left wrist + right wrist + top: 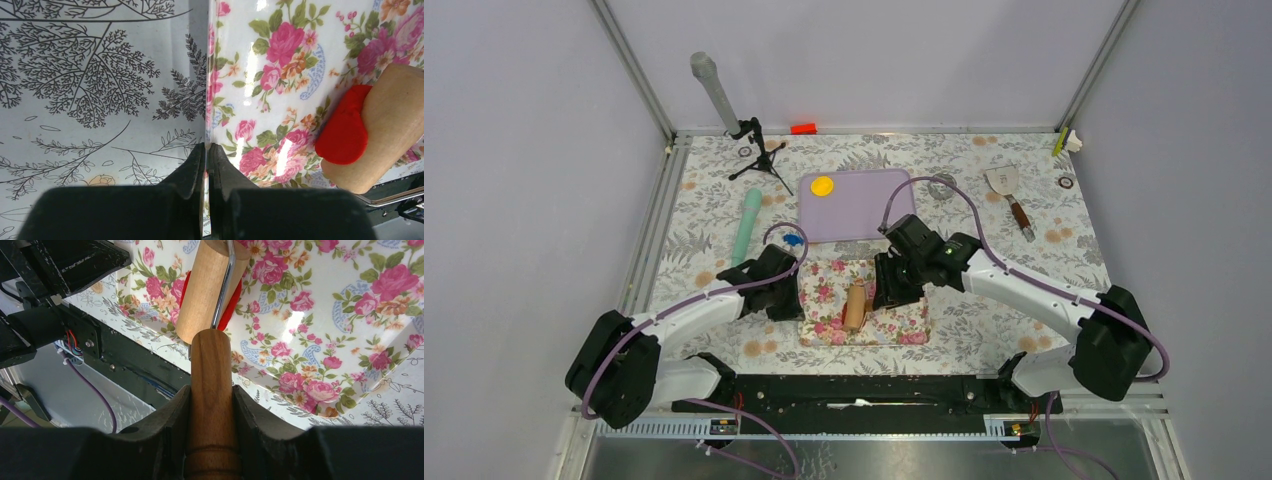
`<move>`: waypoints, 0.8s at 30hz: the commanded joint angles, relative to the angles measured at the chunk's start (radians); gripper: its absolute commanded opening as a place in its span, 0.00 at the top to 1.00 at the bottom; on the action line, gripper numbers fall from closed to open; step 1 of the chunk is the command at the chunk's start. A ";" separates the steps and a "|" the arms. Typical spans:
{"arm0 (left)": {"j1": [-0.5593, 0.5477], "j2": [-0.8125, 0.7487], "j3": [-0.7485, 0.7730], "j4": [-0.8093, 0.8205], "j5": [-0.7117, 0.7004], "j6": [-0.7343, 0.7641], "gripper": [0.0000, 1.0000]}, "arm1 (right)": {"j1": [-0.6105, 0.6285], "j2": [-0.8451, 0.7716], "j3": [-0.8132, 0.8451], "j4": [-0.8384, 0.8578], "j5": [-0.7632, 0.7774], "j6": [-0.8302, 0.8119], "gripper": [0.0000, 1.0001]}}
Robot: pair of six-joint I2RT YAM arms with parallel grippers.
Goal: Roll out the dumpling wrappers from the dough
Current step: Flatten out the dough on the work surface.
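The red dough (344,131) lies flattened on a floral mat (280,75), partly under the barrel of a wooden roller (395,125). In the right wrist view the dough (231,305) peeks out red on both sides of the roller barrel (205,287). My right gripper (211,390) is shut on the roller's wooden handle (210,360). My left gripper (207,147) is shut on the thin left edge of the mat. From above, the roller (855,305) sits mid-mat between the left gripper (796,290) and the right gripper (886,290). One yellow dumpling wrapper (823,186) rests on a purple board (874,205).
Behind the mat are a pale green rolling pin (746,225), a small blue object (792,240), a tripod with a grey tube (759,150), a spatula (1014,195) and a red-orange block (803,128) by the back wall. The black base rail (854,390) runs along the near edge.
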 commanded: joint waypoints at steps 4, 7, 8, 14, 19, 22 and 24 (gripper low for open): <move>0.004 -0.031 0.023 0.036 -0.035 -0.007 1.00 | 0.005 -0.037 -0.044 -0.155 0.154 -0.026 1.00; 0.003 -0.047 0.016 0.050 -0.036 -0.005 1.00 | 0.005 -0.044 -0.031 -0.181 0.191 -0.026 1.00; 0.003 -0.050 0.017 0.049 -0.037 -0.004 1.00 | 0.003 -0.046 -0.027 -0.185 0.204 -0.024 1.00; 0.002 -0.026 0.022 0.041 -0.032 0.011 1.00 | 0.003 -0.069 -0.043 -0.171 0.215 -0.009 1.00; 0.002 -0.036 0.022 0.036 -0.022 0.025 1.00 | 0.004 -0.020 -0.080 -0.082 0.125 0.023 1.00; 0.002 -0.044 0.020 0.032 -0.023 0.024 1.00 | 0.005 0.010 -0.075 -0.056 0.136 0.026 1.00; 0.003 -0.048 0.017 0.033 -0.022 0.020 1.00 | 0.005 0.042 -0.069 -0.055 0.149 0.023 1.00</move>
